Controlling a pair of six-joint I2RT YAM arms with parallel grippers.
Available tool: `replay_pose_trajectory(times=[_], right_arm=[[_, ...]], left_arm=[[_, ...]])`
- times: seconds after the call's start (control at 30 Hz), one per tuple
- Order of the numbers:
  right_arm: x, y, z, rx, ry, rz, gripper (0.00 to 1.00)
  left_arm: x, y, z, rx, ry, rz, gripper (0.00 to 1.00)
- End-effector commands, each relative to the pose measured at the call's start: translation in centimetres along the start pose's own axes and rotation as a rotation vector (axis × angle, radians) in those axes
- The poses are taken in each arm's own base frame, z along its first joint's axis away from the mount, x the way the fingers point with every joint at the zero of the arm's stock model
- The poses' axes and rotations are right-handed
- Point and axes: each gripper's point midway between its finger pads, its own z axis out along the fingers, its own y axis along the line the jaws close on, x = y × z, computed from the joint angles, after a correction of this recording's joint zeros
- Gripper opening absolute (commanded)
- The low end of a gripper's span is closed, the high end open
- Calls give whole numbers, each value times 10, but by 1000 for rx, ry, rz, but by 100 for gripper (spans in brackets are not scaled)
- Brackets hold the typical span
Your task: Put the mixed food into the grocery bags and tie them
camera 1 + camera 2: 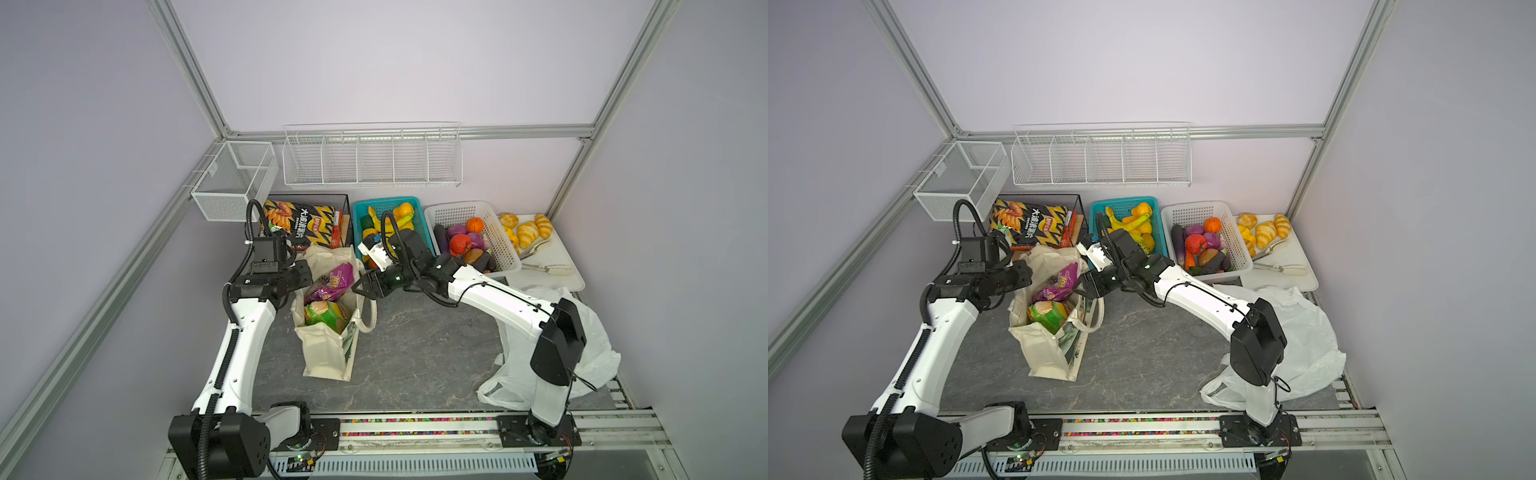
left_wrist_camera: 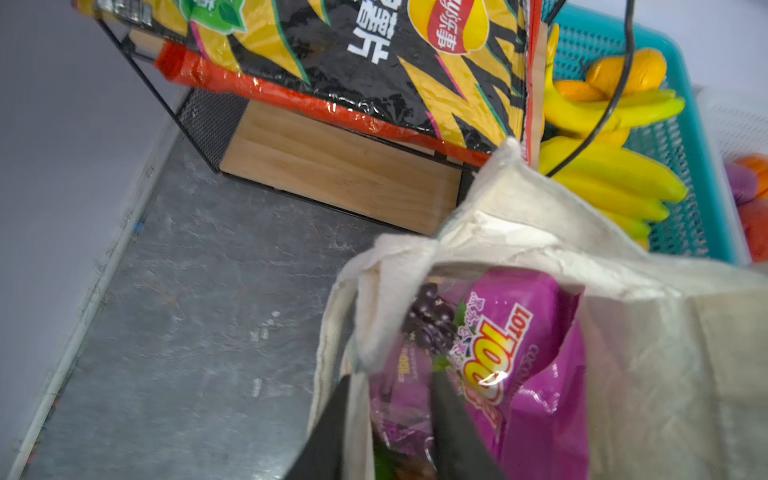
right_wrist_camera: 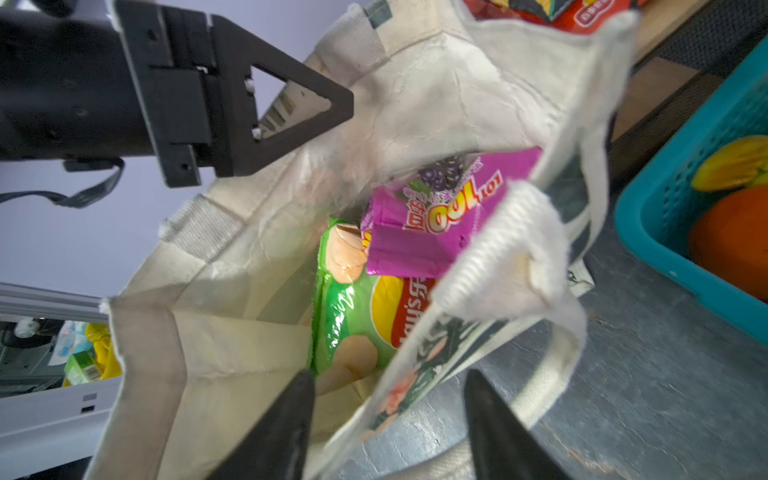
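1. One purple packet and one green packet lay inside the single tote.
2. Left tool and right tool stood spread, astride its rim.
3. One plastic bag lay on the grey counter, between lilac walls.

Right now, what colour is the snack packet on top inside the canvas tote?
The snack packet is magenta-purple with yellow lettering, clearest in the right wrist view.

**Table layout at tote loading**
The tote stood left of centre on the table, the snack packet partly over the chip packet inside it. The plastic bag lay at the right. Behind ran the rack, fruit basket, vegetable basket and tray.
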Motion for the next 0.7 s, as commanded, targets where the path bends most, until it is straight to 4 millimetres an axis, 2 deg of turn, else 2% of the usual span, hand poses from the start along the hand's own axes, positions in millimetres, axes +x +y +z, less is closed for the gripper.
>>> replay_pose_trajectory(times=[0.0, 0.07, 0.13, 0.23, 0.3, 0.37, 0.47, 0.57, 0.67], right_arm=[[-16, 3, -51, 58, -66, -59, 80], [-19, -2, -71, 72, -99, -54, 86], [-22, -8, -96, 100, -140, -52, 92], [-19, -25, -132, 178, -192, -46, 98], [-5, -47, -157, 288, -190, -39, 99], [20, -85, -186, 480, -168, -9, 97], [80, -152, -238, 779, -111, 117, 93], [135, -190, -271, 967, -24, 220, 92], [171, -211, -281, 1065, 44, 297, 90]], left_arm=[[-25, -2, -24, -1, -108, 7, 57], [-34, -3, -38, 4, -161, 8, 67], [-46, -5, -59, 13, -238, 10, 72], [-65, -11, -94, 43, -355, -10, 73], [-74, -24, -116, 116, -410, -27, 73], [-78, -47, -133, 204, -430, -10, 73], [-72, -97, -147, 319, -427, 91, 73], [-61, -143, -150, 432, -396, 174, 73], [-50, -175, -150, 534, -357, 209, 73]])
